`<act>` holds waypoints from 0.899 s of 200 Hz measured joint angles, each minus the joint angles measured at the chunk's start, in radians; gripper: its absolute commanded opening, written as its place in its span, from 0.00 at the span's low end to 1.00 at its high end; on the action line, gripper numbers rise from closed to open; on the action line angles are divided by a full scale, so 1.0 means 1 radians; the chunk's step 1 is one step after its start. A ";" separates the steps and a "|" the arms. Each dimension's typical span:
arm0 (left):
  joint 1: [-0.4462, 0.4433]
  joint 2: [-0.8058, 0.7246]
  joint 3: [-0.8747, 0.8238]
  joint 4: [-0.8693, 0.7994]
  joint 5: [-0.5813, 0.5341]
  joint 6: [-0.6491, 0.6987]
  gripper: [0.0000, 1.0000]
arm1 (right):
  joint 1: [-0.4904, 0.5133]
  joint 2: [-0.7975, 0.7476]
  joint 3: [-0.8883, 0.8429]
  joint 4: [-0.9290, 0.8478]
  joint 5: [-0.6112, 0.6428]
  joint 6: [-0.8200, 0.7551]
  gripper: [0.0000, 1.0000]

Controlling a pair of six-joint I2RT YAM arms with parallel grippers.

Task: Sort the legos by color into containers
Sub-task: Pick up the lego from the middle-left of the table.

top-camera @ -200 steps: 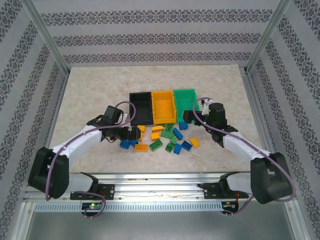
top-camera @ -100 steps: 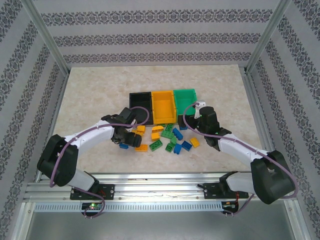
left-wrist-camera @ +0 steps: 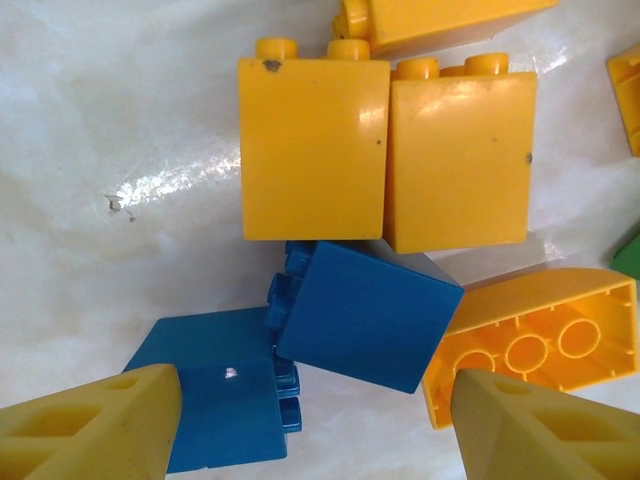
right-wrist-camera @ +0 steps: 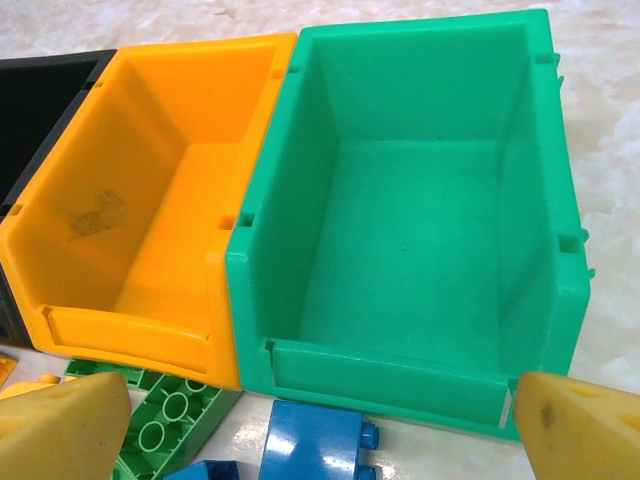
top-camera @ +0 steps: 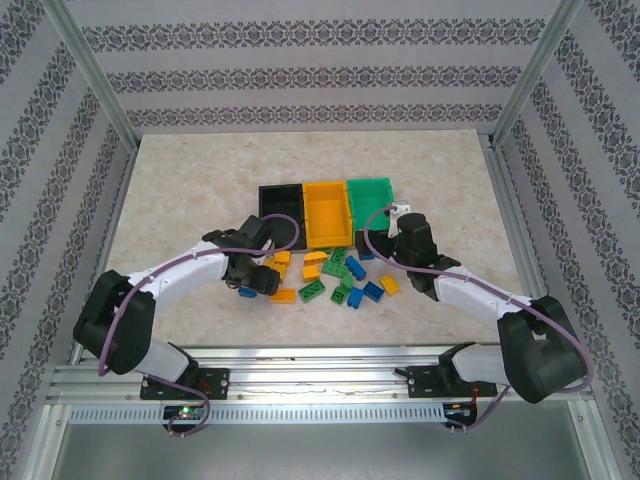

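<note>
Starting nearest the arms: what is the left gripper (left-wrist-camera: 315,400) doing?

Its yellow fingers (left-wrist-camera: 90,425) are spread wide and hold nothing. Between them, on the pale marbled tabletop (left-wrist-camera: 120,120), lies a small blue studded plastic brick (left-wrist-camera: 365,315) resting against a second blue brick (left-wrist-camera: 215,395). One finger sits right at the edge of that second brick; I cannot tell whether it touches.

And the right gripper (right-wrist-camera: 322,400)?

Parted as well, and empty. It hangs just in front of the green open-topped plastic bin (right-wrist-camera: 420,250), with a third blue brick (right-wrist-camera: 315,445) and an overturned green brick (right-wrist-camera: 175,415) beneath it.

Where are the legos (top-camera: 334,268) overall?

Every one I can see is on the tabletop, a loose blue, green and orange-yellow cluster just in front of the three bins. Beyond the blue pair, two orange-yellow bricks (left-wrist-camera: 312,150) stand side by side, touching. Further back, the green bin and the orange-yellow plastic bin (right-wrist-camera: 150,230) beside it look empty. The black plastic bin (top-camera: 282,215) at the left end is too dark inside to judge.

So which step is this?

I'd judge the sorting barely begun, with the left arm lining up on a blue brick. Next it should lower, close on that brick's flat sides without dragging its neighbour, and carry it to the black bin, presumably blue's home. The right gripper would need to come down onto the green brick.
</note>
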 measured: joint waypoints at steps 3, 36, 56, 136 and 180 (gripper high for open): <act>-0.001 -0.002 0.000 -0.003 -0.003 0.000 0.71 | 0.000 0.001 0.000 0.000 0.000 0.000 0.98; -0.004 -0.010 0.000 -0.031 -0.050 -0.004 0.74 | 0.000 0.003 0.000 0.003 0.000 0.000 0.98; -0.004 -0.025 -0.008 -0.038 -0.082 -0.014 0.75 | 0.000 0.003 0.000 0.008 0.000 0.000 0.98; 0.025 -0.061 -0.080 -0.013 -0.069 -0.055 0.60 | 0.000 0.004 0.000 0.014 0.000 0.000 0.98; 0.033 -0.012 -0.081 0.007 -0.050 -0.058 0.53 | 0.000 0.004 0.000 0.014 0.000 0.000 0.98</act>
